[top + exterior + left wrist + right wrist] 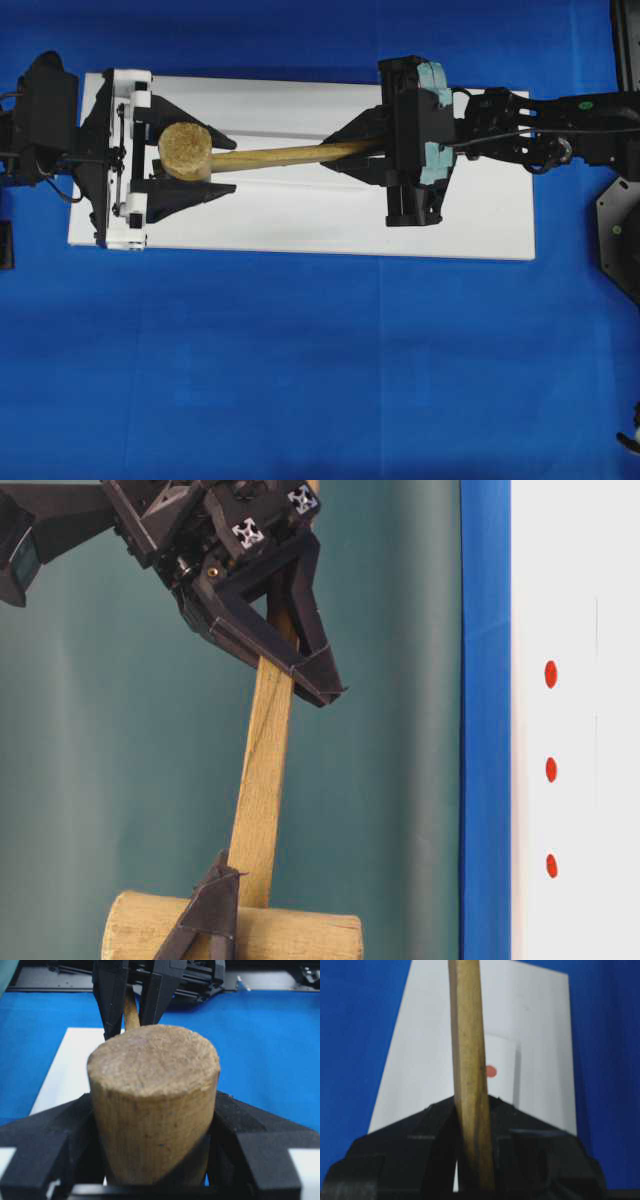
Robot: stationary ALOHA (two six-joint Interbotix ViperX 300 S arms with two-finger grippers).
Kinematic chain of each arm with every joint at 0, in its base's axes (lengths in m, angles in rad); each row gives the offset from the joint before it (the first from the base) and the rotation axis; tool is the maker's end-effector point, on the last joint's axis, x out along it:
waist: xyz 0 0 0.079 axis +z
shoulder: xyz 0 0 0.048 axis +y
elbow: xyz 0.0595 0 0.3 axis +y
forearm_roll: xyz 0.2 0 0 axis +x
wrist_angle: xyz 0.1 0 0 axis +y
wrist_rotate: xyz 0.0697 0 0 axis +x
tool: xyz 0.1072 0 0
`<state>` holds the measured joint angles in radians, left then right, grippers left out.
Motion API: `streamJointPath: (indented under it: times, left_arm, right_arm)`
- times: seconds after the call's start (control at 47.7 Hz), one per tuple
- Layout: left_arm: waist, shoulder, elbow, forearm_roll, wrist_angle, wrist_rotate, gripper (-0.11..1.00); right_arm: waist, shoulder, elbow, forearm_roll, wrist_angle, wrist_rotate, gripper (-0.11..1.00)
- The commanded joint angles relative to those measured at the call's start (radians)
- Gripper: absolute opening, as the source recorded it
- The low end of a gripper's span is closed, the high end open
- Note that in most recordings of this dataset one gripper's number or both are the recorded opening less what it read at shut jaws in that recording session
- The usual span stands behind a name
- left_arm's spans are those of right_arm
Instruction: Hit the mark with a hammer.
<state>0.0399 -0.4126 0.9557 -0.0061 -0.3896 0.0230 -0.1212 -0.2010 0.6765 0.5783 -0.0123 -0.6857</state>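
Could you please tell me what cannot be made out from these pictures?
- Overhead: the three small red dots, hidden beneath arms and light wooden mallet.
- Right wrist: one dot visible; which one is unclear, handle covering the others.
- Left wrist: the mallet head blocks the white strip beyond.

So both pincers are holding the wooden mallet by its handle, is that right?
Not quite. Only the right pincer grips the mallet by its handle; the left pincer holds the thick cylindrical head, as the left wrist view shows.
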Motion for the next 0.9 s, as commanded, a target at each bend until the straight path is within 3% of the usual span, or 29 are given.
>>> streamJointPath:
  times: [0.0, 0.482, 0.671, 0.881]
  left_arm:
    - [-0.003, -0.015, -0.023, -0.003, -0.008, -0.005, 0.44]
    - [0.005, -0.017, -0.020, -0.005, -0.006, -0.014, 0.44]
    - [0.008, -0.017, -0.020, -0.006, -0.006, -0.015, 0.86]
    - [0.012, -0.044, 0.002, -0.006, 0.005, -0.006, 0.81]
  right_arm:
    - [-0.008, -0.026, -0.028, 0.005, -0.006, 0.005, 0.05]
    - [-0.008, -0.026, -0.029, 0.006, -0.005, 0.037, 0.05]
    - [-0.008, -0.026, -0.029, 0.006, -0.005, 0.071, 0.01]
    - [-0.008, -0.032, -0.025, 0.006, 0.014, 0.121, 0.01]
